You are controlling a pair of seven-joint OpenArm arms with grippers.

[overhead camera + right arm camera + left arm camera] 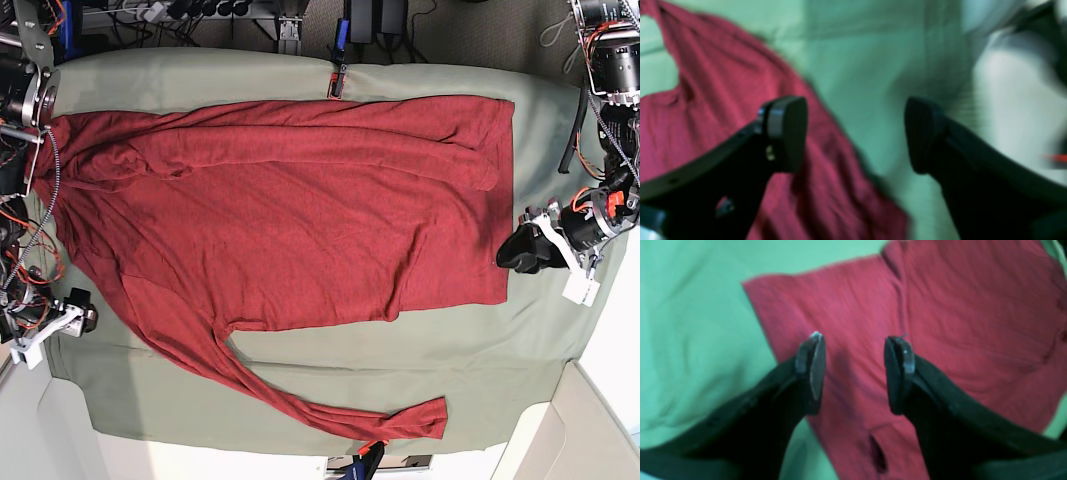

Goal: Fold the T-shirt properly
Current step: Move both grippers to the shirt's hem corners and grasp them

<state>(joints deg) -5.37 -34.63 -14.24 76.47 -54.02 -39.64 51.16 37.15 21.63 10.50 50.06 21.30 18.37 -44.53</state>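
Observation:
The dark red T-shirt lies spread on the sage-green cloth, hem toward the right. One long sleeve trails along the near edge, and the other lies folded across the top of the body. My left gripper hovers at the hem's right edge. In the left wrist view this left gripper is open over the red fabric, with nothing between its fingers. My right gripper is open wide, one finger over the shirt's edge and the other over green cloth. In the base view the right gripper sits at the cloth's left edge.
The green table cloth covers the table. Red-and-black clips hold it at the far edge and the near edge. Cables and power bricks crowd the back. A white tag hangs from the left arm.

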